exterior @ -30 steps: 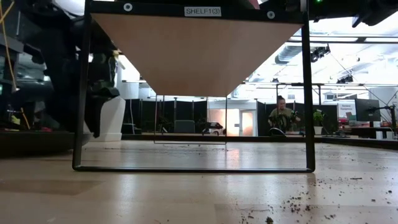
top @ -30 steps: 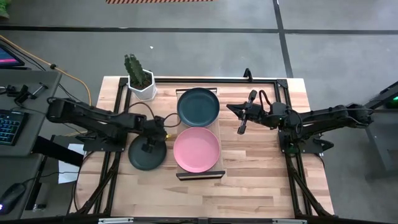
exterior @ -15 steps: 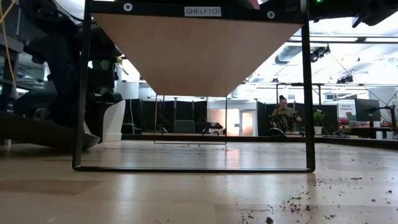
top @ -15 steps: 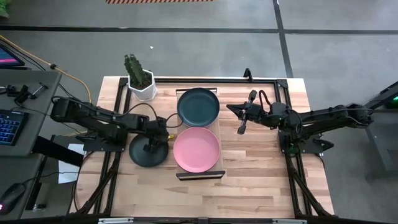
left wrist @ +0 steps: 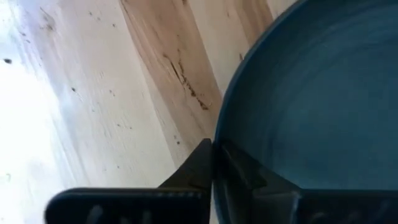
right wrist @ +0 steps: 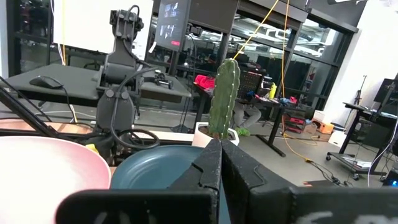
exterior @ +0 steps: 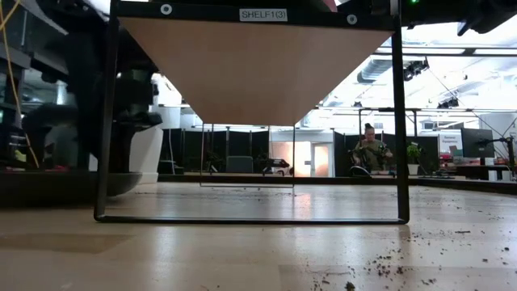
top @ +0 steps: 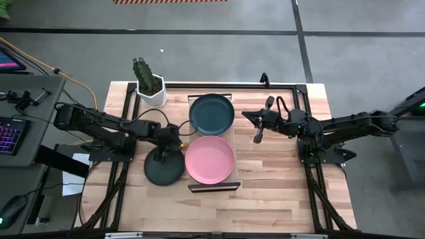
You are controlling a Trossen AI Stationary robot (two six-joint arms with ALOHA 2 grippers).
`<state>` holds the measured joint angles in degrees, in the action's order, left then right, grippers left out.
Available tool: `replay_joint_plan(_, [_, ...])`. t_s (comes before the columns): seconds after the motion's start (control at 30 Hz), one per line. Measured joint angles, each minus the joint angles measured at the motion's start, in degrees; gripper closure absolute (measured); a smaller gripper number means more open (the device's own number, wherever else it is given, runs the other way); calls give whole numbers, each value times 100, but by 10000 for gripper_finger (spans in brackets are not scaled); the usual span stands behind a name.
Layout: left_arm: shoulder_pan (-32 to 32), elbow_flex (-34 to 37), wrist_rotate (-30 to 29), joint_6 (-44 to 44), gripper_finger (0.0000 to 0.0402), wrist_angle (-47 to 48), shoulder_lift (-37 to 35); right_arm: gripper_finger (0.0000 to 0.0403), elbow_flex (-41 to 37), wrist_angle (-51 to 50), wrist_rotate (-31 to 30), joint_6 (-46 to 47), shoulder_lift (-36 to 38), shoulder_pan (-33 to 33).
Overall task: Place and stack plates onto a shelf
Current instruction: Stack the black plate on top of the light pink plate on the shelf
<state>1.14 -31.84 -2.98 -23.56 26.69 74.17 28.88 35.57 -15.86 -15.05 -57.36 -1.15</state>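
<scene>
Left gripper [top: 161, 155] clamped dark plate [top: 164, 167] rim, 9 o'clock of pink plate [top: 210, 159]; right gripper [top: 255, 139] pinched, empty.

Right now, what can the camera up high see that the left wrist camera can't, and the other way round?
Only the high view shows the pink plate and a dark plate on the shelf, the cactus pot, and the right gripper hovering beside the shelf. Only the left wrist view shows, up close, the left gripper's fingers shut on the rim. Both show the dark plate held by the left gripper over the wooden tabletop.
</scene>
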Motion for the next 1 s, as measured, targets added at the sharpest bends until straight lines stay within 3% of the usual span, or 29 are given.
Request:
replay_joint_plan(0.23, [-3, -678, -161, 138, 399, 847, 11, 403, 0, -32, -2, 0, 0, 0])
replay_joint_plan(0.73, [-12, -2574, -1316, 1394, 401, 4141, 7, 403, 0, -68, 0, 0, 0, 0])
replay_joint_plan(1.0, [-10, -3141, -1491, 1601, 402, 4635, 4, 403, 0, -68, 0, 0, 0, 0])
